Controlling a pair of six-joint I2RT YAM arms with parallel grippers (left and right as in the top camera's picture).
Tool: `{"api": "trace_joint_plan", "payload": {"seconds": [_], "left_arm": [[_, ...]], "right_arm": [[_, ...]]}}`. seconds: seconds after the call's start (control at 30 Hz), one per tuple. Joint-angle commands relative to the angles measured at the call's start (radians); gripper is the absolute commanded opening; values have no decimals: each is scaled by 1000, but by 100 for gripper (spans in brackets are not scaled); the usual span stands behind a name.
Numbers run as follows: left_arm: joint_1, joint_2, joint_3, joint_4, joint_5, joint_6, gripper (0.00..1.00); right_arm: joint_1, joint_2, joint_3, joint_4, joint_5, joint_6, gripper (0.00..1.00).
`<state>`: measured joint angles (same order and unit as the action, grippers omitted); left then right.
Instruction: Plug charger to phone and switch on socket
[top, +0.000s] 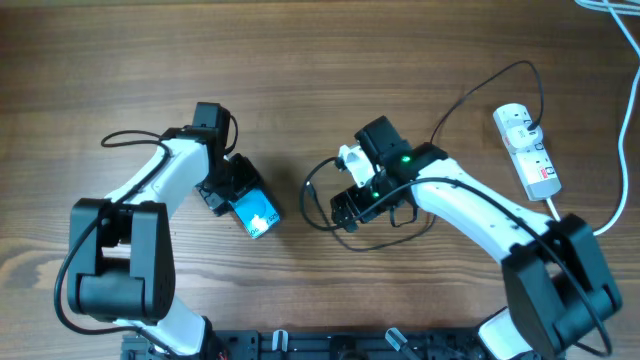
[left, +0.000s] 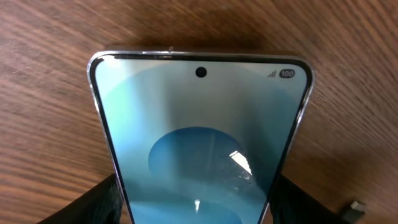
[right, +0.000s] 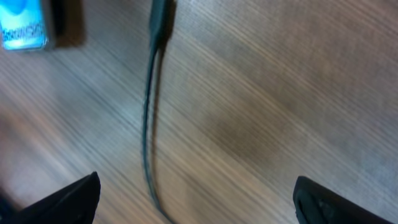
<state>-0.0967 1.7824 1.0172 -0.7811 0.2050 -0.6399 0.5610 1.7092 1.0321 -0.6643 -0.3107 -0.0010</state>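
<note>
The phone (left: 199, 143) shows the number "100" in a small dark pill at the top right corner of its screen, with a signal-bars sign just left of it. White lettering on the phone's screen in the right wrist view is too blurred to read, and markings on the socket (top: 527, 152), well right of the phone, are too small.

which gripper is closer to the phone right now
Left. The left gripper grips the phone between its fingers. The right gripper is apart from the phone, off to its side, open over the charger.
</note>
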Motion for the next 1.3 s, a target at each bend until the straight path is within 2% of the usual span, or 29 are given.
{"api": "trace_joint_plan", "payload": {"seconds": [0.0, 0.07, 0.17, 0.3, 0.4, 0.6, 0.77, 0.83, 0.9, 1.07, 1.27], "left_arm": [[43, 13, 17, 6, 130, 87, 67], [76, 13, 17, 11, 187, 112, 67], [119, 13, 17, 41, 312, 139, 67], [148, 13, 17, 74, 408, 148, 68], [159, 13, 17, 85, 438, 166, 69], [224, 13, 17, 78, 498, 233, 70], [254, 13, 17, 74, 497, 244, 71], [254, 13, 17, 74, 497, 245, 71], [254, 13, 17, 74, 497, 253, 71], [254, 13, 17, 74, 497, 256, 71], [254, 13, 17, 78, 513, 256, 71]], "right_arm": [[2, 25, 16, 74, -26, 18, 100], [3, 25, 40, 72, -56, -31, 100], [3, 31, 156, -38, -30, -53, 100], [43, 76, 330, -192, 71, -85, 100], [90, 131, 329, -214, 108, -87, 99], [100, 229, 327, -139, 98, -79, 100], [100, 267, 270, -129, 136, -77, 93], [100, 294, 254, -121, 140, -77, 79], [100, 303, 227, -97, 161, -74, 75], [103, 304, 185, -89, 124, -50, 75], [146, 304, 183, -80, 143, 32, 58]]}}
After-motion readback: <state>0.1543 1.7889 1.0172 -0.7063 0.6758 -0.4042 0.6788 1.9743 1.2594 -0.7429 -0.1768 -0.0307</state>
